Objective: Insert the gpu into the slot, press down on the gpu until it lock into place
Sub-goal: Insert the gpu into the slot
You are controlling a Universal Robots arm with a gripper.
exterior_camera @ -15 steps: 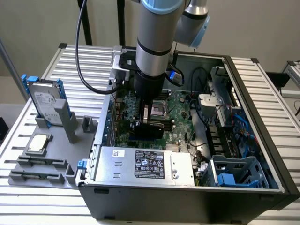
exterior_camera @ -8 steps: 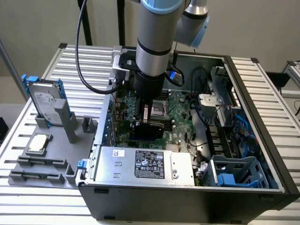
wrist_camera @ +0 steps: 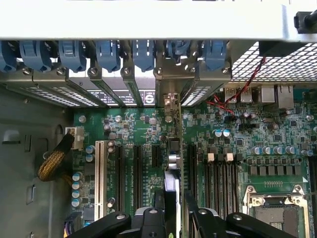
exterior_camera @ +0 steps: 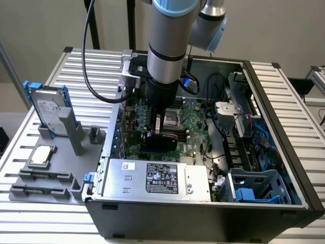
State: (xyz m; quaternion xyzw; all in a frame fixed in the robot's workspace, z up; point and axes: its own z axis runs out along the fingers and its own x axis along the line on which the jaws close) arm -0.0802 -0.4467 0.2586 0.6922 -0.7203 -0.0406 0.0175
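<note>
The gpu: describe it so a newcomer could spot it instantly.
Find the open computer case, then the green motherboard inside. The gpu stands on edge under the gripper: a thin black card, unlike the silver labelled box beside it.

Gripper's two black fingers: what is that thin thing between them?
The graphics card, standing on edge above the green board, with the fingers clamped on either side. The wrist view shows it.
</note>
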